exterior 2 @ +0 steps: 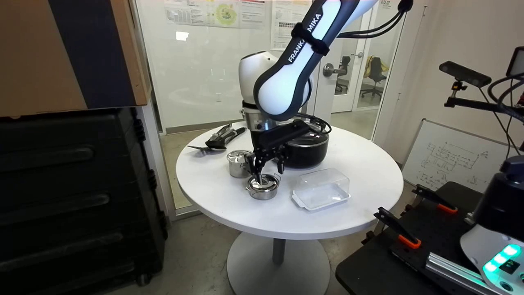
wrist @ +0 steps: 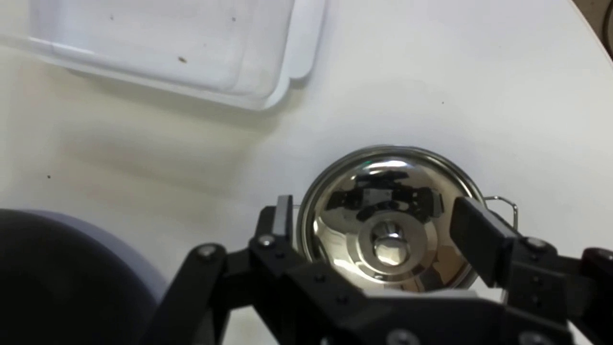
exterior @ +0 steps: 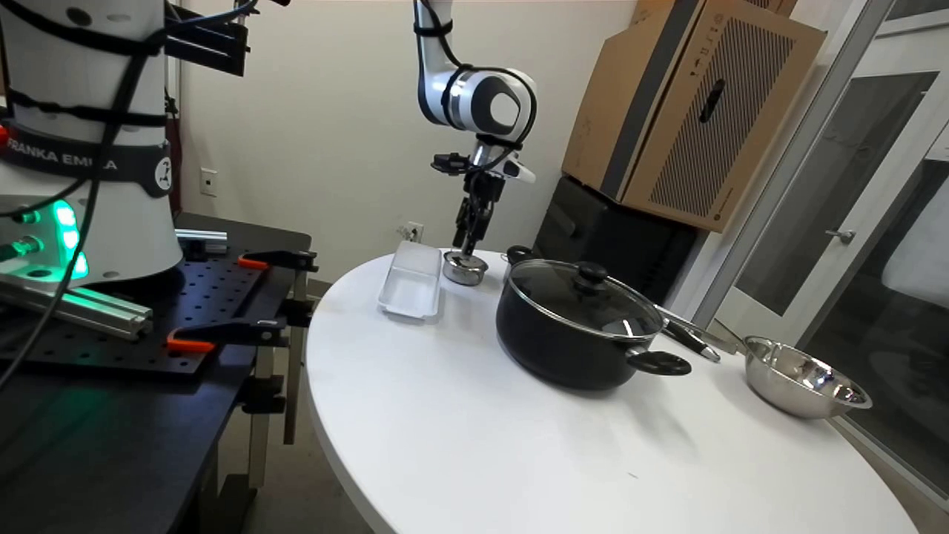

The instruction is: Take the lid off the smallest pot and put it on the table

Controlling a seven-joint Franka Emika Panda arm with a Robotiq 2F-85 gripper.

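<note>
The small silvery lid (wrist: 407,191) sits on the smallest pot, its round knob (wrist: 391,249) facing up in the wrist view. The smallest pot (exterior 2: 264,196) is shiny silver with wire side handles and stands on the white table (exterior 2: 229,205). It also shows in an exterior view (exterior: 465,276). My gripper (wrist: 372,213) is open, with its fingers spread wide on either side of the knob and pointing down just above the lid. In an exterior view the gripper (exterior 2: 268,171) is right over the pot. Whether a fingertip touches the lid I cannot tell.
A clear plastic container (exterior 2: 315,207) and a big black pot (exterior: 563,348) with a glass lid stand beside the small pot. A taller silver pot (exterior 2: 238,168) is close by. Utensils (exterior 2: 221,141) and a steel bowl (exterior: 804,382) lie farther off.
</note>
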